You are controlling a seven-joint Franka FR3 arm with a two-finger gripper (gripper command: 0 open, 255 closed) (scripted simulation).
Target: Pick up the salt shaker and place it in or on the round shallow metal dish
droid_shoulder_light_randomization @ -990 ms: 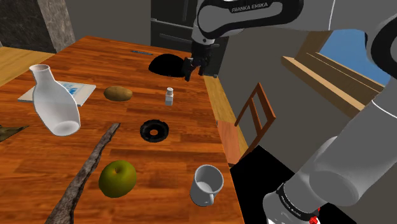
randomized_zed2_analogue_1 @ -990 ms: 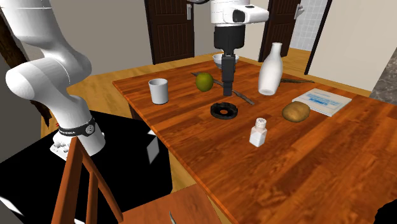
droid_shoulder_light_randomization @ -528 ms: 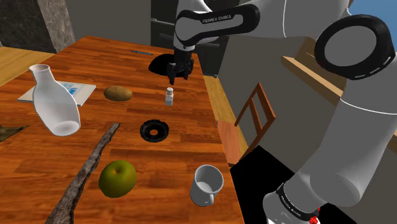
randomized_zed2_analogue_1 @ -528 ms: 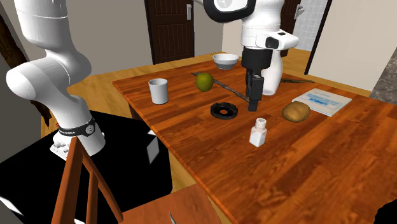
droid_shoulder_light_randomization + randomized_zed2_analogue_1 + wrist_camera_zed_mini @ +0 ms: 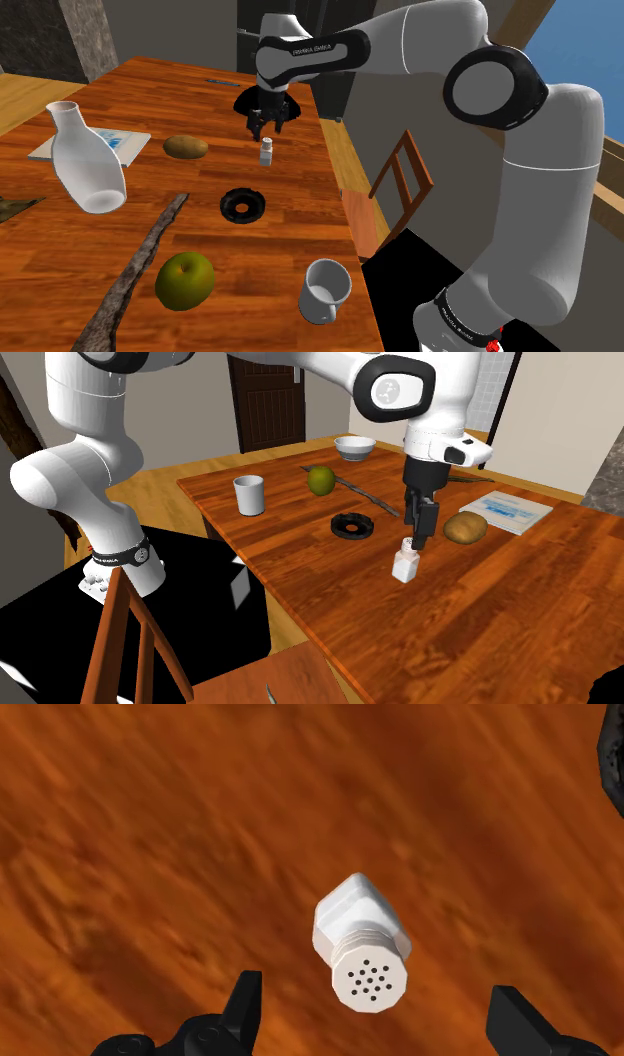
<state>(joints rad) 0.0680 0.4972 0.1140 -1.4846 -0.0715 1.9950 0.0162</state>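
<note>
The salt shaker [image 5: 266,151] [image 5: 405,561] is small and white with a perforated cap, standing upright on the wooden table [image 5: 290,250]. My black gripper [image 5: 262,127] [image 5: 420,539] hangs just above it, pointing down. In the wrist view the shaker [image 5: 362,944] sits between and beyond the gripper [image 5: 374,989], whose fingers [image 5: 245,994] are open and do not touch it. The round shallow dish [image 5: 242,205] [image 5: 352,525] is drawn black and lies flat on the table, a short way from the shaker toward the stand.
A brown potato [image 5: 186,147] [image 5: 465,527] lies beside the shaker. Also on the table: a white vase [image 5: 88,160], a green apple [image 5: 185,280], a white mug [image 5: 326,290], a white bowl [image 5: 355,447], a booklet [image 5: 505,510] and a long stick [image 5: 130,275]. A wooden chair [image 5: 402,180] stands by the table edge.
The arm has swung toward the shoulder view's left and come down. The gripper went from higher up and to one side to just above the salt shaker. Nothing on the table moved.
</note>
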